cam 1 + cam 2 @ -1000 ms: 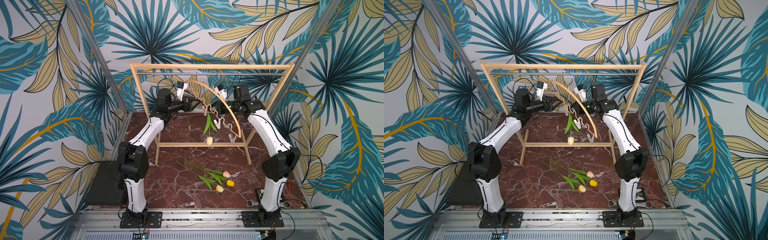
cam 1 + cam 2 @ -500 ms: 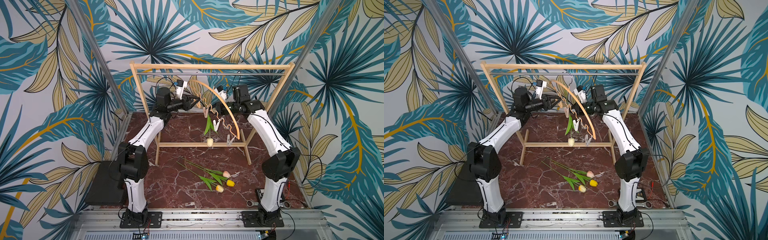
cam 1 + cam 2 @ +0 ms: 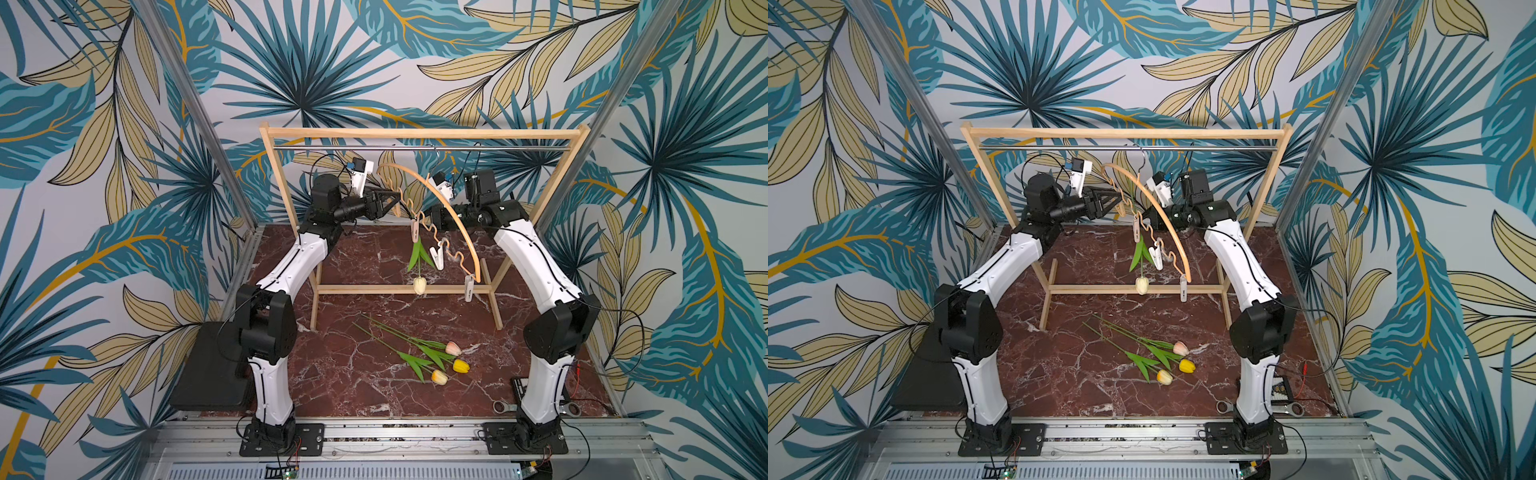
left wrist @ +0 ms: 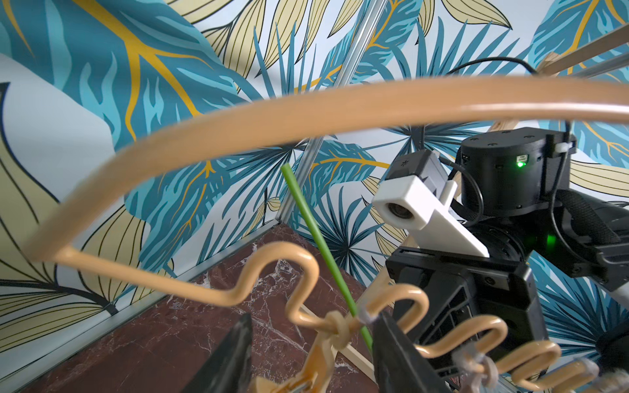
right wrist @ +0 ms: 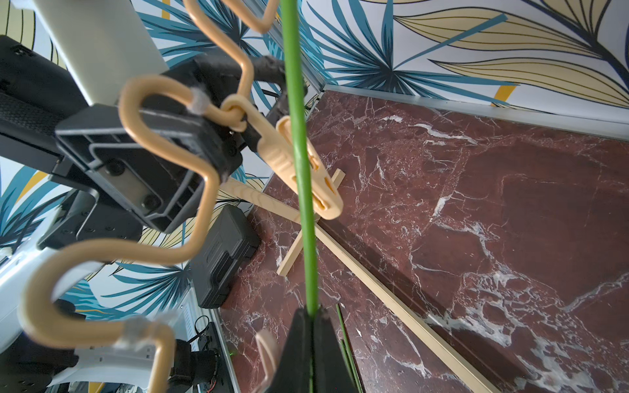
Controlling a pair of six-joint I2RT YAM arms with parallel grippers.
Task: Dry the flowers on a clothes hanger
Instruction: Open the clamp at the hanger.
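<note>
Red marble tabletop [image 3: 332,382] bears loose flowers [image 3: 432,353]; leaf-print walls [image 3: 291,62].

Left hand [image 3: 397,200] higher (only slightly)

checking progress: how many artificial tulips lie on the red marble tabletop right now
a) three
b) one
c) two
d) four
a: the pink tulip, bright yellow tulip and orange-yellow tulip lie on the red marble tabletop; the cream tulip hangs head down at the light wooden clothes hanger.
</note>
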